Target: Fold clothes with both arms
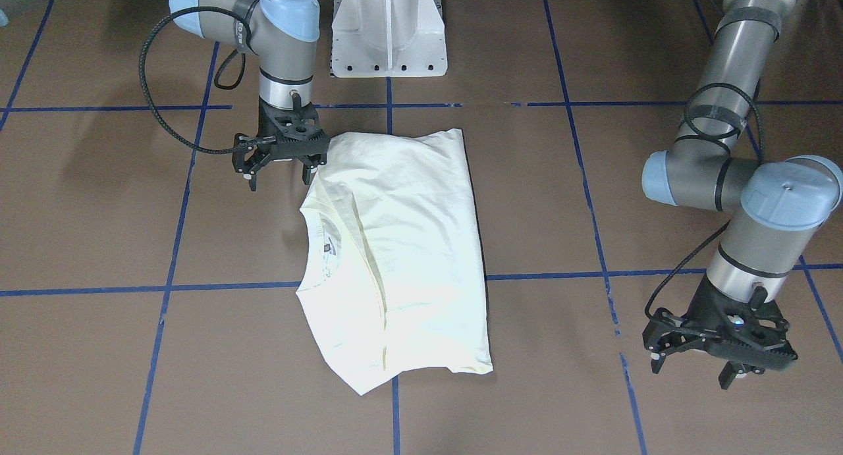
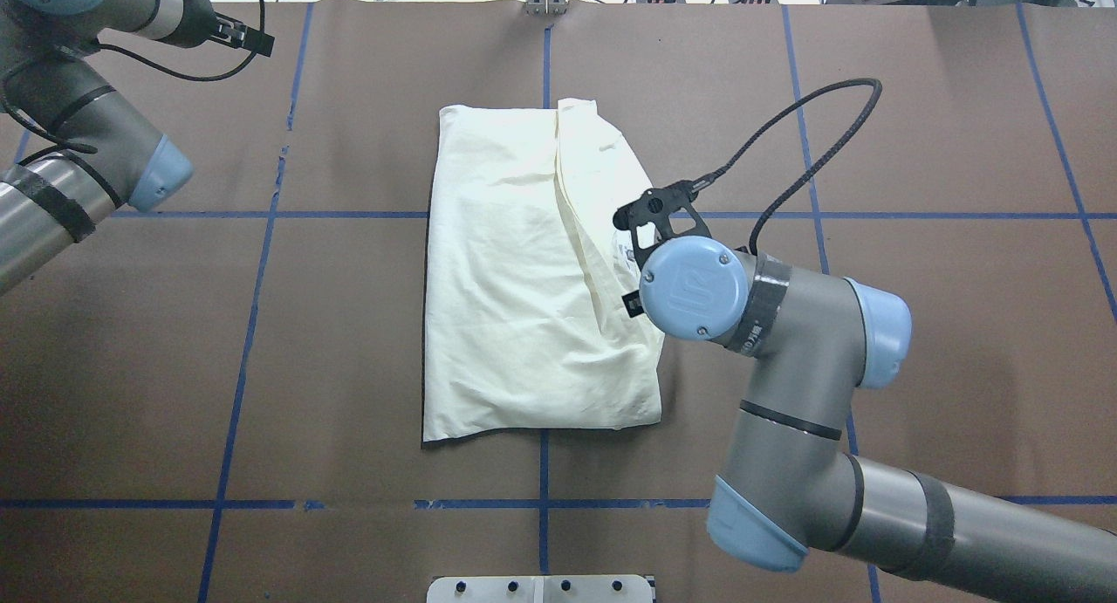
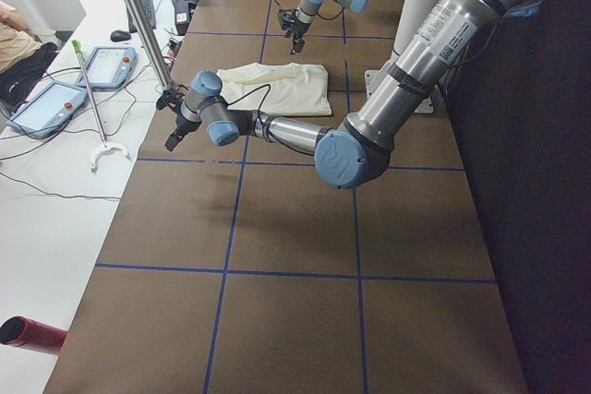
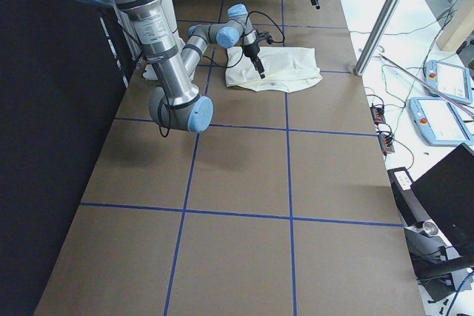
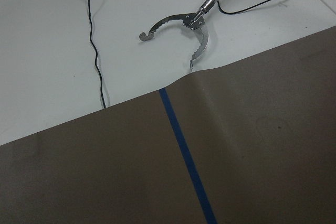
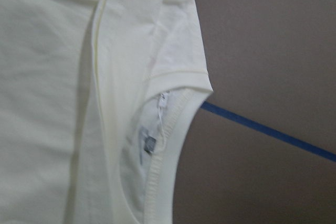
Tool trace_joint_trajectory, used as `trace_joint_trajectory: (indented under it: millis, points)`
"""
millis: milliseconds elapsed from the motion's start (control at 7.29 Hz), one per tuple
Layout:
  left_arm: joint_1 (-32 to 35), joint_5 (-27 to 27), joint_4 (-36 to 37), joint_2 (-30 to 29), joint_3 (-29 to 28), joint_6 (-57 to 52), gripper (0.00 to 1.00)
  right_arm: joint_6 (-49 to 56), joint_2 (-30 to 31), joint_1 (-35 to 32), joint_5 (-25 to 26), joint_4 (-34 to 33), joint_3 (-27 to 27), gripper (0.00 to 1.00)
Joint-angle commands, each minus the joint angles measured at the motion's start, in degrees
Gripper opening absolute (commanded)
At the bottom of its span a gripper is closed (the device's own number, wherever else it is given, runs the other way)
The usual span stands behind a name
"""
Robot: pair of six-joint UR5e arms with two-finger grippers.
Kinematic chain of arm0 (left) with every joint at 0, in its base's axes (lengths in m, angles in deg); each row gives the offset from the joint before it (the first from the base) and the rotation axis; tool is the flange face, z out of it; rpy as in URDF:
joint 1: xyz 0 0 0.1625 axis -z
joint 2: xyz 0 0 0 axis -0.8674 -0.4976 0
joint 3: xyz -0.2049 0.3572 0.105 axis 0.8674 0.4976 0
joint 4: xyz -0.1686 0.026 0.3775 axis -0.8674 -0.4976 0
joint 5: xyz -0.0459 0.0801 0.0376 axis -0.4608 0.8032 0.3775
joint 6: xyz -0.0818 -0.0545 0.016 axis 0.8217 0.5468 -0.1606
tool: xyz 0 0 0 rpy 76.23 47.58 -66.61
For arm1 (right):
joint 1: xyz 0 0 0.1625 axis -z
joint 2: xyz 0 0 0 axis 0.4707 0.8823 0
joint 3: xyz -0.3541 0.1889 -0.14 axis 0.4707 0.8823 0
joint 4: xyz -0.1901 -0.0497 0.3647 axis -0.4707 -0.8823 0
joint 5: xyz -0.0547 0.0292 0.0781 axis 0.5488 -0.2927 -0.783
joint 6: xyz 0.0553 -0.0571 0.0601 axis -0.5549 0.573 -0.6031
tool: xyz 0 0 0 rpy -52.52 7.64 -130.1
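The clothes are one cream shirt (image 1: 402,244), folded into a tall rectangle with its plain side up on the brown table. Its collar and label (image 6: 149,145) face the right arm. My right gripper (image 1: 279,176) hangs open well above the table at the shirt's corner beside the collar. One fingertip (image 1: 308,173) is above the cloth's edge, and nothing is between the jaws. In the overhead view the wrist (image 2: 694,289) hides this gripper over the shirt (image 2: 515,280). My left gripper (image 1: 691,371) is open and empty, far from the shirt near the table's outer edge.
The white pedestal base (image 1: 388,30) stands behind the shirt. Blue tape lines (image 1: 395,287) cross the table. Beyond the table's end lie a metal grabber tool (image 5: 194,30), cables and two teach pendants (image 3: 55,103). A person's arm (image 3: 14,29) shows there.
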Motion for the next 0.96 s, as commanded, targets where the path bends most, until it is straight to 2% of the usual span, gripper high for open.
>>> trace_joint_trajectory:
  millis: [0,137,411,549,686,823]
  points:
    - [0.0,0.0,0.0,0.0,0.1,0.1,1.00,-1.6,-8.1,-2.4,-4.6,11.1,12.1,1.00]
    - [-0.1,0.0,0.0,0.0,0.0,0.1,1.00,-2.0,-8.0,-3.7,-7.7,17.0,15.2,1.00]
    - [-0.1,0.0,0.0,0.0,0.1,0.2,1.00,-2.4,-8.3,-4.2,-9.1,20.1,17.9,1.00]
    - [-0.1,0.0,0.0,0.0,0.0,0.2,1.00,-4.8,-8.3,-4.2,-9.5,21.1,19.3,0.93]
    - [-0.1,0.0,0.0,0.0,0.0,0.1,1.00,-5.2,-8.3,-4.2,-9.9,25.5,22.0,0.74]
    - [-0.1,0.0,0.0,0.0,0.0,0.1,1.00,-5.2,-8.1,-4.2,-9.9,29.8,25.3,0.68]
